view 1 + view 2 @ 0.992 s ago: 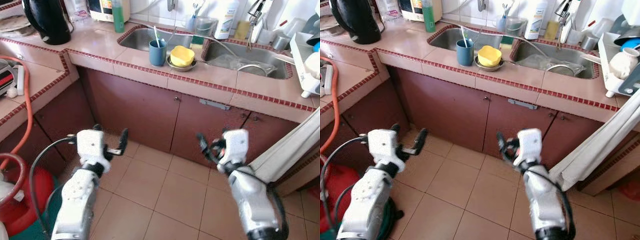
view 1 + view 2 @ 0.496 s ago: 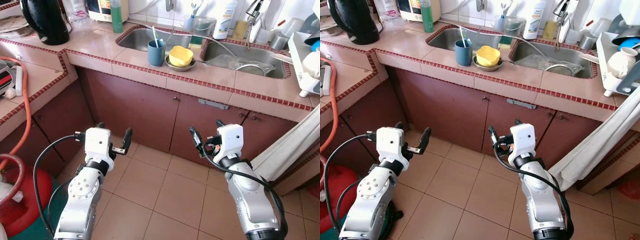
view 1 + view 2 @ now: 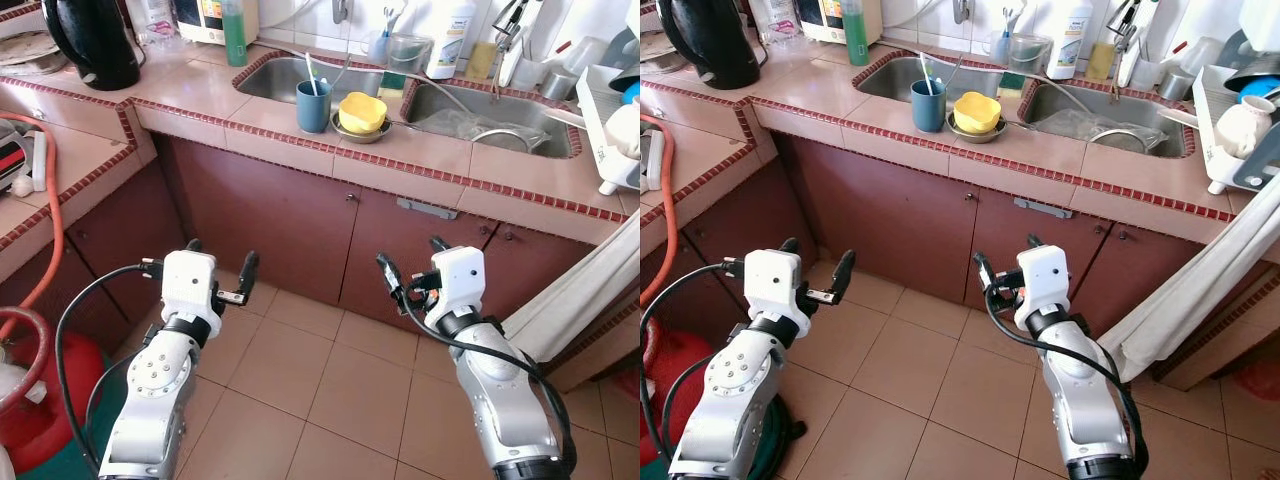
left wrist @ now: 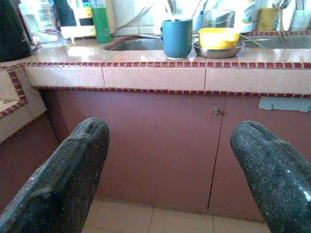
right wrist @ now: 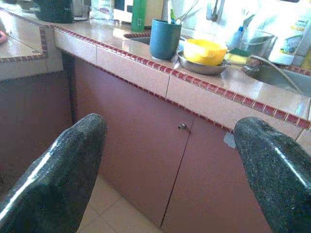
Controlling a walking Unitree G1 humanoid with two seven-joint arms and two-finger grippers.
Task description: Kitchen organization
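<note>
Claws are hanging low before the cupboard doors, left claw (image 3: 222, 275) and right claw (image 3: 412, 270) both spread apart and carrying nothing, because you are facing the blue cup (image 3: 314, 105) and yellow bowl (image 3: 363, 111) up on the worktop (image 3: 420, 160) between the sinks.

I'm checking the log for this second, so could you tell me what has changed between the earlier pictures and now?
The left gripper barely moved, and the right gripper moved left and up a little. Both are open and empty, as before. The blue cup, yellow bowl and counter items stayed put.
</note>
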